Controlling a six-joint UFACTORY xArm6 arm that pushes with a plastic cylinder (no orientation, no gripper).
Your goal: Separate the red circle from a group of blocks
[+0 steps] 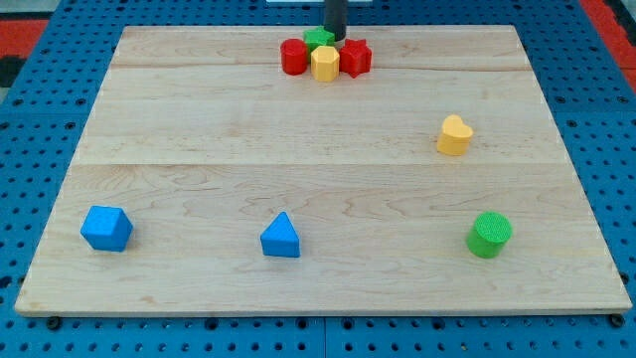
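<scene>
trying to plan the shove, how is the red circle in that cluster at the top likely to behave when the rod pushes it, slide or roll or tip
The red circle looks like a short cylinder standing on its flat end, so it should probably slide, not roll or tip. It touches the green block, so a push may drag neighbours along. My tip sits at the cluster's far side, beside the green block and the other red block.

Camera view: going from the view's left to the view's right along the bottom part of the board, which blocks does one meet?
blue cube → blue triangle → green cylinder. The yellow heart lies higher, and my tip is at the group near the view's top.
</scene>
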